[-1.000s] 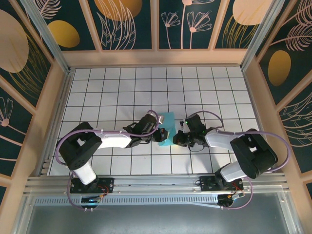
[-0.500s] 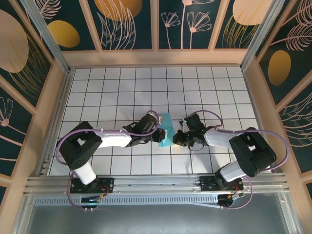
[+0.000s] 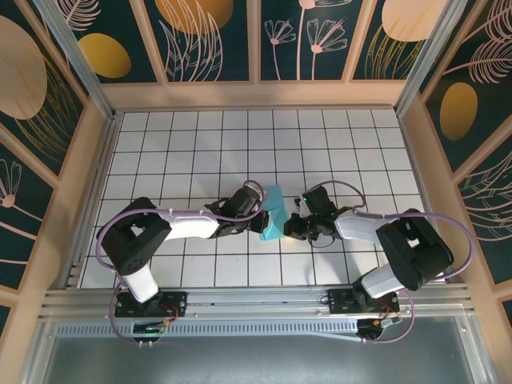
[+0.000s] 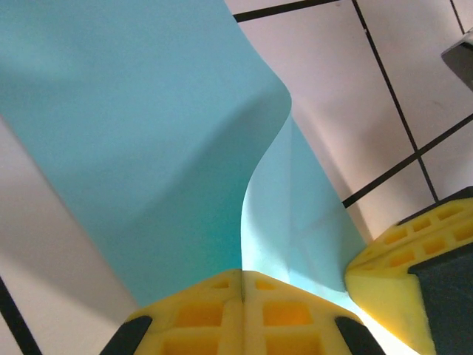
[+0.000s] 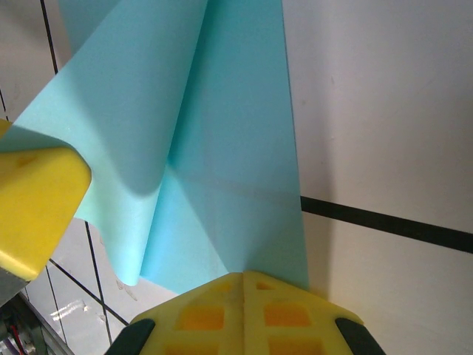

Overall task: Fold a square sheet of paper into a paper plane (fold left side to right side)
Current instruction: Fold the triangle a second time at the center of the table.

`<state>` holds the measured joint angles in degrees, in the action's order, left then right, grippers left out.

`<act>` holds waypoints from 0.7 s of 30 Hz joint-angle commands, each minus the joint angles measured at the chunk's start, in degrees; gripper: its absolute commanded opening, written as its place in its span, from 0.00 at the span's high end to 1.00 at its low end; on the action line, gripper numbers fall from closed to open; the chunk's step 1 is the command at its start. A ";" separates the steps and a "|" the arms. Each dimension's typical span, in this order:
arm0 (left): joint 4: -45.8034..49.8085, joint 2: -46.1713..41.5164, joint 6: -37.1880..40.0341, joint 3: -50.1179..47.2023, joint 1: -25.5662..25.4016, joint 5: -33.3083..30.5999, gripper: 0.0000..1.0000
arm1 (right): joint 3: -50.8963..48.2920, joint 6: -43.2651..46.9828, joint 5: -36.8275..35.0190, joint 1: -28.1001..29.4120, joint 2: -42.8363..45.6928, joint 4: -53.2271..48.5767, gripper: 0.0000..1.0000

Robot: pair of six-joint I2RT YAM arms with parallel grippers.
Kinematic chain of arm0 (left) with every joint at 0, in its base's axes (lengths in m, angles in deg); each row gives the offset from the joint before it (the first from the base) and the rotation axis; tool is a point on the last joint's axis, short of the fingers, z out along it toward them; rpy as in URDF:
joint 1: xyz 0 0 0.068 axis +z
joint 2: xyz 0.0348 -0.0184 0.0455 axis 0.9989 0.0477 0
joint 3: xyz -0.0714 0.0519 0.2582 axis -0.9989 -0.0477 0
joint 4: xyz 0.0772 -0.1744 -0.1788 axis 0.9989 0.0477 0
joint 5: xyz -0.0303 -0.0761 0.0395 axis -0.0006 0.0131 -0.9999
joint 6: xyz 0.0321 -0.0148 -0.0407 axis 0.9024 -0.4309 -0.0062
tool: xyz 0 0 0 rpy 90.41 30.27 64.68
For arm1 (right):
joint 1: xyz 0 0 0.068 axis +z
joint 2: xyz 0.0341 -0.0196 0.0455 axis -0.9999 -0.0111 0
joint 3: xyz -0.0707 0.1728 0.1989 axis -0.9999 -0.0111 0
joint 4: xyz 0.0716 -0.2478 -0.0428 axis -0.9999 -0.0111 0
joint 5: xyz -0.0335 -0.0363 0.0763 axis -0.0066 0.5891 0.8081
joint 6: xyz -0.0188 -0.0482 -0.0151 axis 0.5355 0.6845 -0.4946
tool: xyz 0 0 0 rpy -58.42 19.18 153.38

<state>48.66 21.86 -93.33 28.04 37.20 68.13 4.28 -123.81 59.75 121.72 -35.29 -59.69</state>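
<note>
White-tiled bench (image 3: 160,160), boxed in by dark leaf-patterned walls (image 3: 216,40). Near its centre, between the two arms: turquoise sheet of paper (image 3: 273,213), partly folded, with its left side raised off the surface.

Compared with a second ago: much the same outline from above, left arm in nearly the same place, left flap still raised. Judged as the left-to-right fold under way, not yet pressed flat.

Left claw (image 4: 242,275): pads pressed together, pinching the near edge of the lifted flap. Right claw (image 5: 244,279): pads pressed together, pinching the near end of the lower layer and keeping it low against the bench.

From above: outline and position only. From the left wrist: flap curling up and over in a smooth bend with no crease at the bend yet, faint crease lines on the layer beneath, and the right claw's yellow pad just beside. From the right wrist: crease lines across the flat layer, shadow under the raised flap, left claw's pad at the left edge.
</note>
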 commanded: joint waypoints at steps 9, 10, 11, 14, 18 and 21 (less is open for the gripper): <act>2.91 1.86 2.59 2.85 1.02 -3.14 1.00 | 0.60 1.49 -1.80 0.43 -1.58 -3.31 1.00; 2.91 1.86 2.62 2.94 1.11 -3.12 1.00 | 0.69 1.50 -1.81 0.42 -1.68 -3.35 1.00; 2.92 1.86 2.69 3.02 1.09 -3.19 1.00 | 0.78 1.54 -1.80 0.40 -1.71 -3.44 1.00; 2.82 2.07 2.80 3.29 1.09 -3.01 1.00 | 0.95 1.54 -1.80 0.42 -1.94 -3.50 1.00; 2.91 2.25 3.12 3.64 1.20 -2.95 1.00 | 1.22 1.67 -1.80 0.42 -2.11 -3.72 1.00; 2.66 2.36 3.22 3.62 1.20 -3.05 1.00 | 1.26 1.77 -1.98 0.42 -2.13 -3.86 1.00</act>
<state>50.73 23.39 -91.21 30.34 37.88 65.68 5.13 -123.46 59.88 121.72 -36.10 -60.15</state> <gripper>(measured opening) 0.043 0.049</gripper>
